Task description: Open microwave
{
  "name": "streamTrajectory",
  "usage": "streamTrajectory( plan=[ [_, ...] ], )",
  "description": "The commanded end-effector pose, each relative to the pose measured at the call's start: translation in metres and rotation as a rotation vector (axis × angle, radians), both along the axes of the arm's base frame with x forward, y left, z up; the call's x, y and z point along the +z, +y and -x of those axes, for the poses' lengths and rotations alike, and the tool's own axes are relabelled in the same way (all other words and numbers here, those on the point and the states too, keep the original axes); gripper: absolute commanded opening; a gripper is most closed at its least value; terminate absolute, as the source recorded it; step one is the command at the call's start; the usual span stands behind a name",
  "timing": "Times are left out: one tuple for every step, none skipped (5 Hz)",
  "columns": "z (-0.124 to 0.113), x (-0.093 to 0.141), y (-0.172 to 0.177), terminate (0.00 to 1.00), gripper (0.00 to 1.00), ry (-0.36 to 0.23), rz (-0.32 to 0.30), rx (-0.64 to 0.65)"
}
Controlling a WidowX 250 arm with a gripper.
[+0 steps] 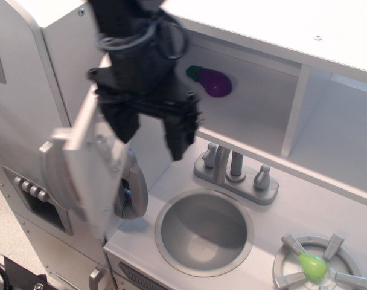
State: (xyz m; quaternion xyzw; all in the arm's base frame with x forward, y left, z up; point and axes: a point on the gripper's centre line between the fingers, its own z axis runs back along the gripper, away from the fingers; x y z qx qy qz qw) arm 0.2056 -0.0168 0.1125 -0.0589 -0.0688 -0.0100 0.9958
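The microwave door (90, 160) stood swung far left, blurred, exposing an eggplant (211, 81) inside, and the gripper (152, 130), fingers spread and empty, needed only to push gently outward without jamming the hinge.

No text, label, brand, number or sign can be read. The buttons on the fridge door (31, 189) are seen as plain grey studs, and the blurred microwave door (90, 172) shows no legible marking.
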Motion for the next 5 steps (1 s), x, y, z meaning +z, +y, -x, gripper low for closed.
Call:
streamTrajectory(
  plan=[
    [-0.002,0.044,0.019,0.00,1.00,-0.027,0.002,0.041],
    [-0.007,0.073,0.022,0.00,1.00,-0.003,0.013,0.033],
    [-0.011,0.086,0.036,0.00,1.00,0.039,-0.002,0.019],
    [-0.011,0.086,0.036,0.00,1.00,0.039,-0.002,0.019],
    [-0.011,0.086,0.036,1.00,1.00,0.039,-0.002,0.019]
  ],
)
